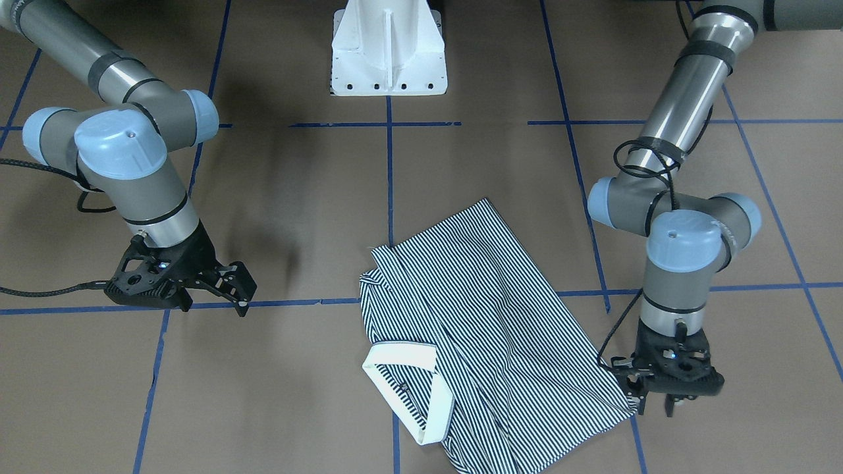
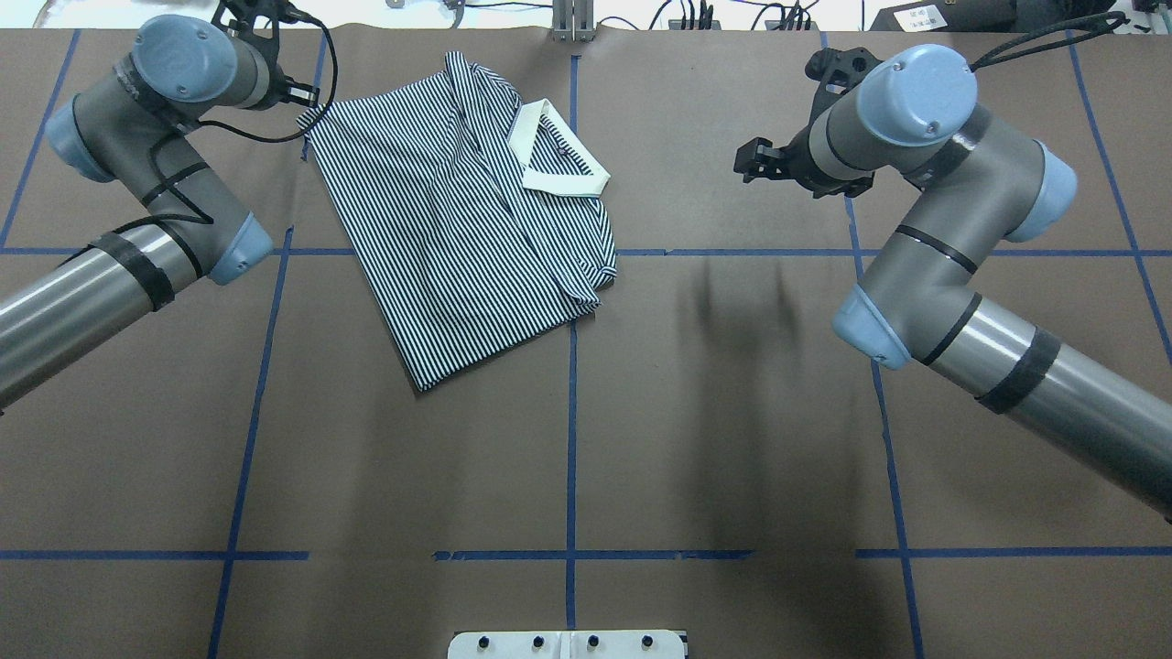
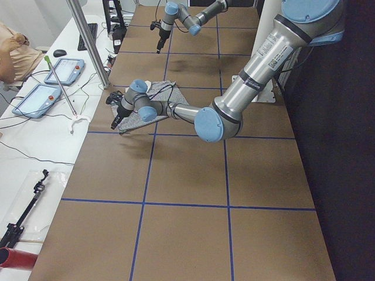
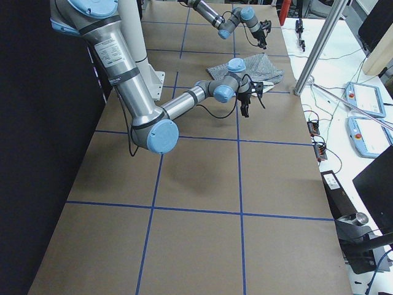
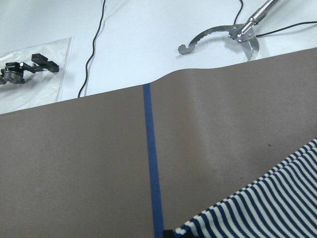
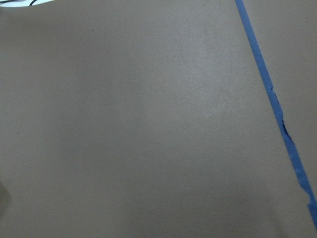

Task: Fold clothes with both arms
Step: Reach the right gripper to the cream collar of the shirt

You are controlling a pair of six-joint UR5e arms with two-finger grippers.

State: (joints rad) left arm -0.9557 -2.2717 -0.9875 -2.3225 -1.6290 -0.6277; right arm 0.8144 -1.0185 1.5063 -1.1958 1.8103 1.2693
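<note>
The striped polo shirt (image 1: 487, 329) lies folded lengthwise on the brown table, cream collar (image 1: 402, 359) on top; it also shows in the overhead view (image 2: 458, 229). My left gripper (image 1: 655, 408) points down just beside the shirt's outer corner, jaws apart and empty. In the overhead view the left gripper (image 2: 302, 96) is at the shirt's far left corner. The left wrist view shows that striped corner (image 5: 267, 208) on the table. My right gripper (image 1: 234, 289) hovers open and empty well away from the shirt, also in the overhead view (image 2: 755, 165). The right wrist view shows bare table.
The white pedestal base (image 1: 388, 52) stands at the robot's side of the table. Blue tape lines (image 2: 571, 439) grid the table. Past the far edge is a white bench with tablets (image 3: 58, 70), cables, a metal post (image 3: 88, 41) and a loose claw tool (image 5: 233, 37).
</note>
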